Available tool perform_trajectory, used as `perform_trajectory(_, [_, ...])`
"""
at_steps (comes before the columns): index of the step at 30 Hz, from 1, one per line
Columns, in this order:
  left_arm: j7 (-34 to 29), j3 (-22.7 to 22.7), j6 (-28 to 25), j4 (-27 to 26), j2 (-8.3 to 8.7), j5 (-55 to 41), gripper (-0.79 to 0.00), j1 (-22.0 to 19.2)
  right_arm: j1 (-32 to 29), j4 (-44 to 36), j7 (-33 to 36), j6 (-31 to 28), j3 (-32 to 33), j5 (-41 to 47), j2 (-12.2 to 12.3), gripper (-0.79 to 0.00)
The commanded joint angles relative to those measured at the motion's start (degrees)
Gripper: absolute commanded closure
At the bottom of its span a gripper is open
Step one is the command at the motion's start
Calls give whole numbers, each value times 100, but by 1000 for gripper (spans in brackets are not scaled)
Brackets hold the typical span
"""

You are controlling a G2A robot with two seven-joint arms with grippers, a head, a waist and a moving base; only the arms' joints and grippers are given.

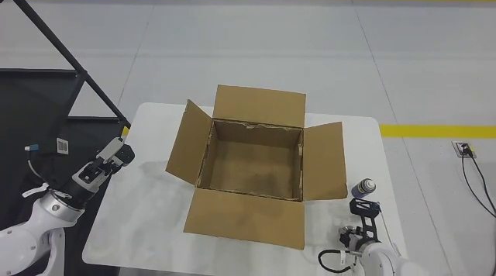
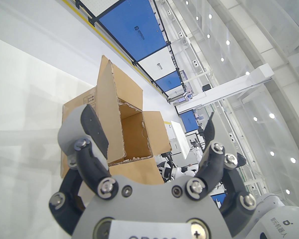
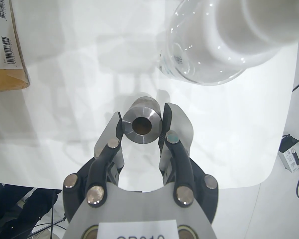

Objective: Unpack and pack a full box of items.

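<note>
I am opening my right gripper around a metal cylinder [image 3: 141,127] at the top view's lower right, beside a bottle [image 1: 364,189]. My left gripper [image 2: 150,123] is gaping wide, holding nothing, left of the open box [image 1: 260,106] sitting at centre.

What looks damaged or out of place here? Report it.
The cardboard box has ragged, torn edges along its inner rim where the flaps fold. Otherwise nothing stands out: it stands upright with its flaps open, and nothing is spilled.

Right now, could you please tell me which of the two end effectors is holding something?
Neither: the right end effector is opening around a hollow metal cylinder. The left end effector is open and empty, facing the cardboard box.
</note>
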Motion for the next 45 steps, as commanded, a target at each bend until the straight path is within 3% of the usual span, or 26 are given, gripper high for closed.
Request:
perform_trajectory(1, [0, 0, 0, 0, 0, 0, -785, 0, -11, -53, 11, -16, 7, 35, 3, -354])
perform_trajectory(4, [0, 0, 0, 0, 0, 0, -785, 0, -122, -266, -19, -115, 54, 228, 8, -419])
perform_trajectory(5, [0, 0, 0, 0, 0, 0, -785, 0, -222, -437, -33, -154, 100, 355, 10, -536])
perform_trajectory(6, [0, 0, 0, 0, 0, 0, -785, 0, -307, -608, -77, -230, 142, 454, 15, -594])
perform_trajectory(11, [0, 0, 0, 0, 0, 0, -785, 0, -882, -1471, -486, -582, 505, 1127, 32, -585])
perform_trajectory(13, [0, 0, 0, 0, 0, 0, -785, 0, -1082, -1753, -566, -626, 686, 1351, 39, -529])
perform_trajectory(14, [0, 0, 0, 0, 0, 0, -785, 0, -1160, -1953, -633, -672, 774, 1572, 40, -576])
perform_trajectory(16, [0, 0, 0, 0, 0, 0, -785, 0, -1207, -2155, -764, -809, 892, 1932, 41, -742])
perform_trajectory(18, [0, 0, 0, 0, 0, 0, -785, 0, -1144, -2300, -1025, -1000, 1102, 2514, 41, -785])
perform_trajectory(22, [0, 0, 0, 0, 0, 0, -785, 0, -719, -2137, -1020, -1494, 1415, 3360, 80, -785])
perform_trajectory(31, [0, 0, 0, 0, 0, 0, -785, 0, 1745, 72, 185, -2105, 1772, 4886, 313, -785])
perform_trajectory(34, [0, 0, 0, 0, 0, 0, -785, 0, 2357, 812, 527, -2246, 1623, 5065, 379, -680])
perform_trajectory(38, [0, 0, 0, 0, 0, 0, -785, 0, 2894, 1459, 910, -2363, 1436, 5166, 457, -449])
perform_trajectory(45, [0, 0, 0, 0, 0, 0, -785, 0, 3289, 1859, 1338, -2195, 1189, 4999, 578, -332])
